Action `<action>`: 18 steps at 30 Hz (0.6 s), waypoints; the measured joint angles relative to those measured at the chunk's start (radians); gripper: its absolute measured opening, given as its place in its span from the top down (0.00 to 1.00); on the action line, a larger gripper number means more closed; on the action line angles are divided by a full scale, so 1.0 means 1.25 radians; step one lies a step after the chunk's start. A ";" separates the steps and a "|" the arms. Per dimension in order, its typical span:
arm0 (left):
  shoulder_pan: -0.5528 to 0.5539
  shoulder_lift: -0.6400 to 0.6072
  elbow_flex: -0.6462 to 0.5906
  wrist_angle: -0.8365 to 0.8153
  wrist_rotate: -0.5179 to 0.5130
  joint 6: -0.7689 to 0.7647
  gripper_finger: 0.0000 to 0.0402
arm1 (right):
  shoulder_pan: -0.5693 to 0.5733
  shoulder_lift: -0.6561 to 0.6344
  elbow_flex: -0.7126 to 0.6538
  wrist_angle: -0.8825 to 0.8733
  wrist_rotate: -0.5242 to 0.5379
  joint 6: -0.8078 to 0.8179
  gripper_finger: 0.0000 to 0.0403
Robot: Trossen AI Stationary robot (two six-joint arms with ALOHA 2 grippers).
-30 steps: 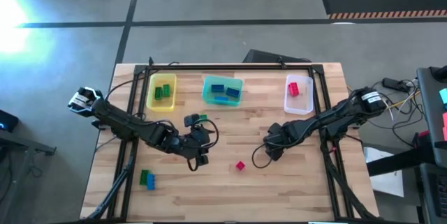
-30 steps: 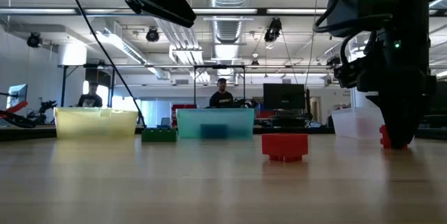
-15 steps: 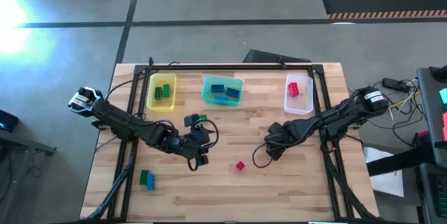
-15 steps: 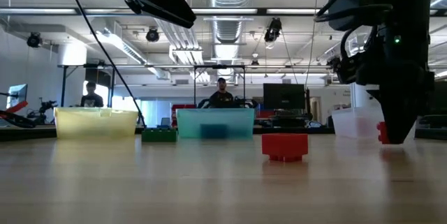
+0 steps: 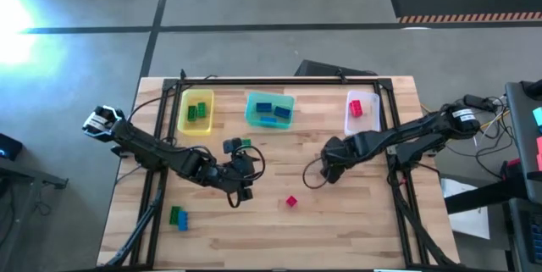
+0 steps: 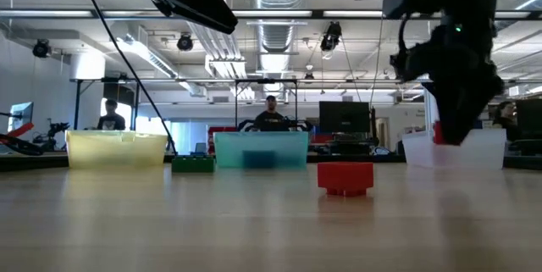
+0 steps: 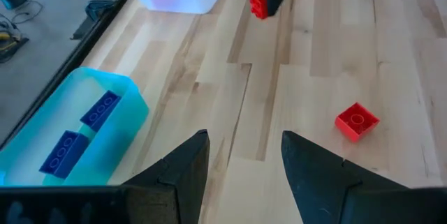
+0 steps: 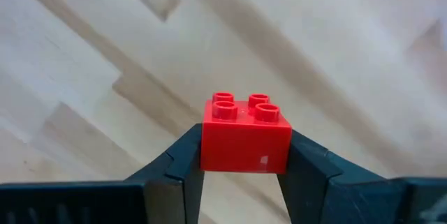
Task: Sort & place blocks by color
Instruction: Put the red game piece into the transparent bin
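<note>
One red block (image 8: 246, 135) is clamped between the right gripper's (image 8: 244, 155) jaws, lifted clear of the tabletop (image 5: 373, 221) just right of centre.

The left gripper (image 7: 241, 158) hangs partly open and empty over the middle-left of the tabletop. Sorted so far, by the look of it: green blocks (image 5: 197, 110) in the yellow bin (image 5: 183, 111) at far left, blue blocks (image 5: 271, 110) in the teal bin (image 5: 251, 111) at far centre, a red one (image 5: 356, 107) in the clear bin (image 5: 362, 128) at far right. Left to do: the held red, a loose red block (image 5: 291, 201) near centre, a green block (image 5: 245, 144) by the left gripper, and a green and blue pair (image 5: 178, 217) at near left.
</note>
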 joint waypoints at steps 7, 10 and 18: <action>0.000 0.000 0.000 0.000 -0.017 0.001 0.59 | -0.097 0.017 0.177 -0.210 0.115 -0.170 0.67; 0.000 0.000 0.000 -0.001 -0.017 0.000 0.59 | -0.162 0.016 0.226 -0.237 0.149 -0.237 0.67; 0.000 0.000 0.000 -0.001 -0.017 -0.006 0.59 | -0.379 0.016 0.259 -0.291 0.149 -0.370 0.67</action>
